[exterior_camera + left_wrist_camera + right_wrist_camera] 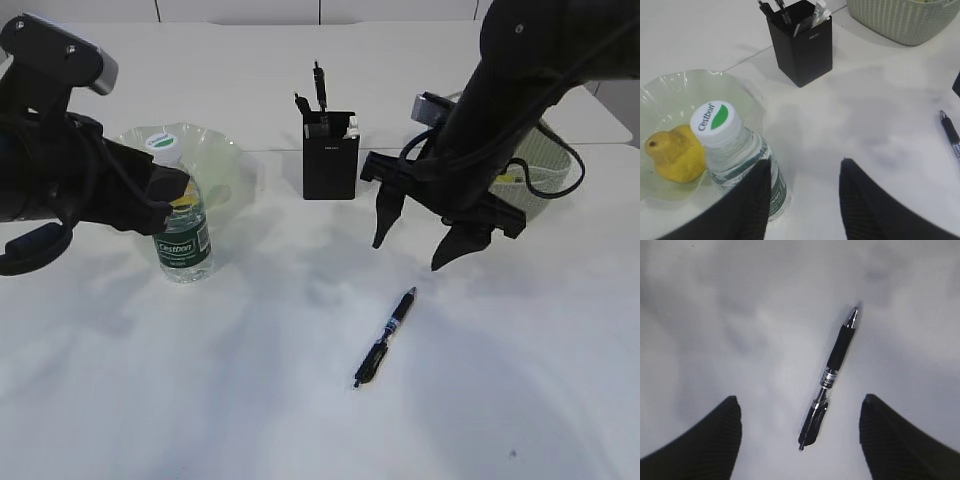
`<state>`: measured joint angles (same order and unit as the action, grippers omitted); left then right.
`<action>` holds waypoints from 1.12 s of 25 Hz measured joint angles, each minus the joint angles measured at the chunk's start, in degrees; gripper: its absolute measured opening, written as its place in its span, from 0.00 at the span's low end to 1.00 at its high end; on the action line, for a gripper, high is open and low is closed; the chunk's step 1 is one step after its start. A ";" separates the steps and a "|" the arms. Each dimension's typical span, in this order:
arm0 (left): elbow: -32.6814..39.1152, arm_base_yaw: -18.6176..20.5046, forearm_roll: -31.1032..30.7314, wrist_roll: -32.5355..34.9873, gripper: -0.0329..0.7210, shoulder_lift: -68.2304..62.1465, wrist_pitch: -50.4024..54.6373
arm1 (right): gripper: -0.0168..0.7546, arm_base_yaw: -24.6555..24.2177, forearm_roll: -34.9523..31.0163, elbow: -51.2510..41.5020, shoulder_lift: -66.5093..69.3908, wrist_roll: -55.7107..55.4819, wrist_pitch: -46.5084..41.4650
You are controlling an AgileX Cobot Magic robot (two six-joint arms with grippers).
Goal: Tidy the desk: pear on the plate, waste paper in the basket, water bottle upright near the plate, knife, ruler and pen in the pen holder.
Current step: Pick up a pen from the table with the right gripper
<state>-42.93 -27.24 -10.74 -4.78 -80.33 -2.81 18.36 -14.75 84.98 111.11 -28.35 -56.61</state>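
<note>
A black pen (385,337) lies flat on the white table, also in the right wrist view (832,375). My right gripper (410,254) is open and hangs above it, its fingers on either side of the pen's clip end (799,402). The water bottle (183,240) stands upright against the clear plate (215,150). The yellow pear (675,152) lies on the plate (670,95). My left gripper (805,162) is open and empty, its left finger just beside the bottle (737,155). The black pen holder (330,160) holds several upright items.
A pale woven basket (550,170) stands at the back right behind my right arm, and shows in the left wrist view (900,22). The pen holder (802,47) stands between the plate and the basket. The pen's tip end (952,135) shows at the right edge.
</note>
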 joint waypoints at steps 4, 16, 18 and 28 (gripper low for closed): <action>0.00 0.00 0.00 0.00 0.46 0.00 0.14 | 0.59 0.00 -0.43 0.00 1.41 -1.44 0.09; 0.00 0.00 0.00 0.00 0.46 0.00 0.14 | 0.55 0.00 -1.55 0.00 5.93 -2.17 1.08; 0.00 0.00 0.00 0.00 0.46 0.00 0.14 | 0.55 0.00 -1.47 0.00 6.28 -2.49 1.83; 0.00 0.00 -0.10 0.00 0.46 0.00 0.14 | 0.55 0.00 -1.47 0.00 8.99 -3.86 2.80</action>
<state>-42.93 -27.24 -10.83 -4.78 -80.33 -2.68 18.36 -16.21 84.98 120.10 -32.21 -53.81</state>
